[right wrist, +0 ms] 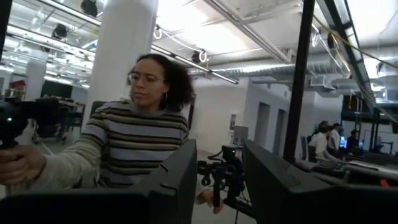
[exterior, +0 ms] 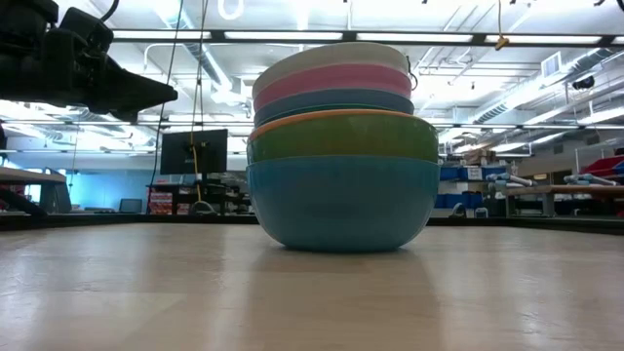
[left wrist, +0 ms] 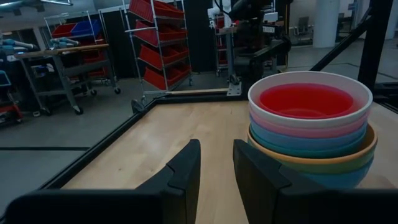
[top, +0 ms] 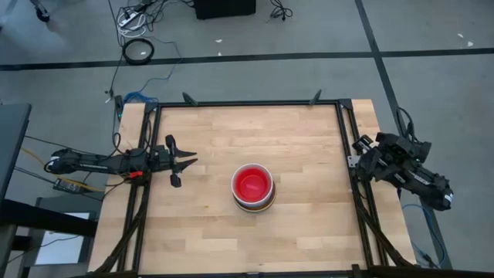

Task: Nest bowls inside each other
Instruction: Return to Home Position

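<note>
The bowls stand nested in one stack (top: 253, 187) at the middle of the wooden table, resting on the base of the teal bottom bowl (exterior: 341, 205). Above it show green, orange, blue, pink and white rims, with a red bowl (left wrist: 308, 99) innermost. My left gripper (top: 181, 161) hovers level to the stack's left, open and with nothing between its fingers (left wrist: 216, 168); it points toward the stack, a short way off. My right gripper (right wrist: 219, 180) is drawn back over the frame rail at the table's right side and points up into the room, open and holding nothing.
Black frame rails (top: 343, 147) run along the table's left, right and far sides. Bare wood lies all around the stack. In the right wrist view a person in a striped sweater (right wrist: 134, 149) stands in the room beyond the table.
</note>
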Robot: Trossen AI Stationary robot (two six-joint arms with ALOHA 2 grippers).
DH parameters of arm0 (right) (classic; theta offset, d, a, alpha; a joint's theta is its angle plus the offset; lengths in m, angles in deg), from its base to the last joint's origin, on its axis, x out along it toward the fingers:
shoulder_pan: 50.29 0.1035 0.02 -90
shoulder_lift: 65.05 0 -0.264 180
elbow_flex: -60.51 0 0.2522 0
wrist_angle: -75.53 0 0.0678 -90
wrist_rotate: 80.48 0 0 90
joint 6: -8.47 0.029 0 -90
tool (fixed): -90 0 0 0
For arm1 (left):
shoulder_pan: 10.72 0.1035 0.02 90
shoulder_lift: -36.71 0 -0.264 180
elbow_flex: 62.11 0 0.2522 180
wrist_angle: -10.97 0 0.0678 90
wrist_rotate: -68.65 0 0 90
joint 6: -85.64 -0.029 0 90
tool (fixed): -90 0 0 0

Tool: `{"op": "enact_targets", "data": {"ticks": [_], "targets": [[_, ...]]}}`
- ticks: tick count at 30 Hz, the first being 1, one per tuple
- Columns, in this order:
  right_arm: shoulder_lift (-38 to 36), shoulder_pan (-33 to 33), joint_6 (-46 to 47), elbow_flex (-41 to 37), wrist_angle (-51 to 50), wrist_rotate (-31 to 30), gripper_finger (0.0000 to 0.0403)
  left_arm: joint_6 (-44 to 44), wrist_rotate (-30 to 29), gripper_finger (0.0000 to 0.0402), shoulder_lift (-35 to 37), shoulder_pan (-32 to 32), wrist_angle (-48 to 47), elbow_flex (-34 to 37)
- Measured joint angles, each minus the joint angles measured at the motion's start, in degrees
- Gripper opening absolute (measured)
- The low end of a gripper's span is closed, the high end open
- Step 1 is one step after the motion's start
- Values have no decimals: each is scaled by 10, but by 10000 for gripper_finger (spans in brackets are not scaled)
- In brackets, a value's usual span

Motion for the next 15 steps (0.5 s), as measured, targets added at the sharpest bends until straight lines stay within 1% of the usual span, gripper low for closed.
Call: {"op": "enact_targets", "data": {"ticks": [4, 8, 11, 15], "targets": [[2, 1, -20, -5, -7, -1, 118, 0, 0, 104, 0, 0, 0, 0], [24, 1, -25, -9, -10, -10, 119, 0, 0, 104, 0, 0, 0, 0], [47, 1, -8, -9, -10, -12, 117, 0, 0, 104, 0, 0, 0, 0], [75, 1, 46, 2, 20, -9, 118, 0, 0, 104, 0, 0, 0, 0]]}}
